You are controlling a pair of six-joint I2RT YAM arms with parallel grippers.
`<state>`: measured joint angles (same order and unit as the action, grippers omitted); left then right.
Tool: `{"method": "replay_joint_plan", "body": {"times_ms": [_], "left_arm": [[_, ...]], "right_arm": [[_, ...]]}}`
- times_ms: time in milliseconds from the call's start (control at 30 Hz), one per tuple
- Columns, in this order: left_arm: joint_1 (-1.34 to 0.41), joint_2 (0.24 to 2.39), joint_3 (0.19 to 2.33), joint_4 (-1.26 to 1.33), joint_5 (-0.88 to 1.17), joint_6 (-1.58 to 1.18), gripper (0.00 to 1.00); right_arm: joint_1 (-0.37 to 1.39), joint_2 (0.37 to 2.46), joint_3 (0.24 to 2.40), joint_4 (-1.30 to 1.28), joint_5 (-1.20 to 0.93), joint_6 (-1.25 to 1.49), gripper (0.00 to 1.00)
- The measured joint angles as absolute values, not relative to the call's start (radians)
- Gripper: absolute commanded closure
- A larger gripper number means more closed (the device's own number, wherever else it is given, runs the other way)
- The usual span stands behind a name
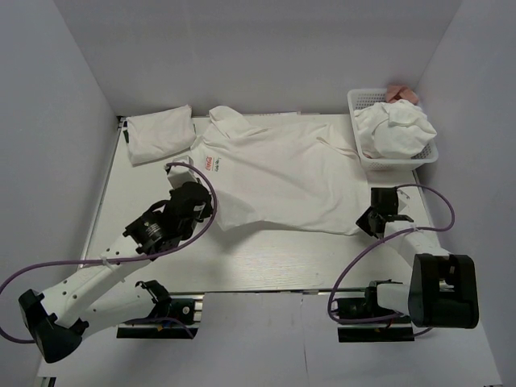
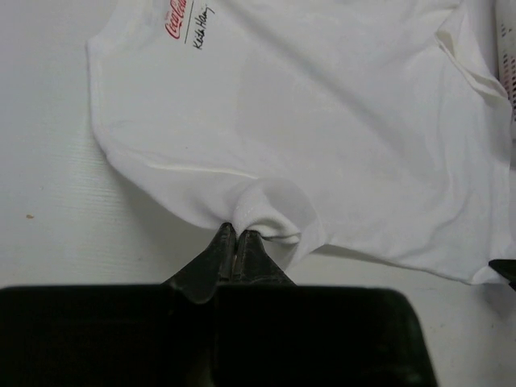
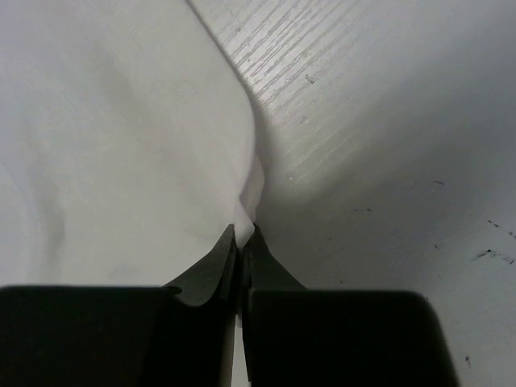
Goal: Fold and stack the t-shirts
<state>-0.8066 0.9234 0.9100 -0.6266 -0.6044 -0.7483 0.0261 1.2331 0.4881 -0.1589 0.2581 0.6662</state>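
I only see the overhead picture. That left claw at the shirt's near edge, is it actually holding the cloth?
Observer: Yes. Its wrist camera shows the left gripper shut on a bunched fold of the t-shirt's sleeve.
Operator: And the right claw?
Observer: The right gripper is shut too, pinching the shirt's corner between its tips.
Operator: What's that red mark?
Observer: The print: red Coca-Cola script above a black handwritten line.

Spread shirt (image 1: pixel 282 173) lies between folded shirt (image 1: pixel 159 133) and basket (image 1: pixel 401 162) on table (image 1: pixel 266 258).
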Motion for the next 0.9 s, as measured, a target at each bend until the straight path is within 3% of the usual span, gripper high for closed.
{"method": "replay_joint_plan", "body": {"times_ms": [200, 500, 900], "left_arm": [[-0.806, 0.917, 0.939, -0.561, -0.648, -0.693, 1.00], [-0.806, 0.894, 1.301, -0.441, -0.677, -0.493, 1.00], [-0.807, 0.860, 1.839, -0.411, -0.405, -0.188, 1.00]], "right_arm": [[0.027, 1.074, 0.562, -0.290, 0.266, 0.649, 1.00], [0.027, 0.738, 1.025, -0.418, 0.294, 0.553, 1.00], [0.027, 0.765, 1.608, -0.650, 0.210, 0.400, 1.00]]}}
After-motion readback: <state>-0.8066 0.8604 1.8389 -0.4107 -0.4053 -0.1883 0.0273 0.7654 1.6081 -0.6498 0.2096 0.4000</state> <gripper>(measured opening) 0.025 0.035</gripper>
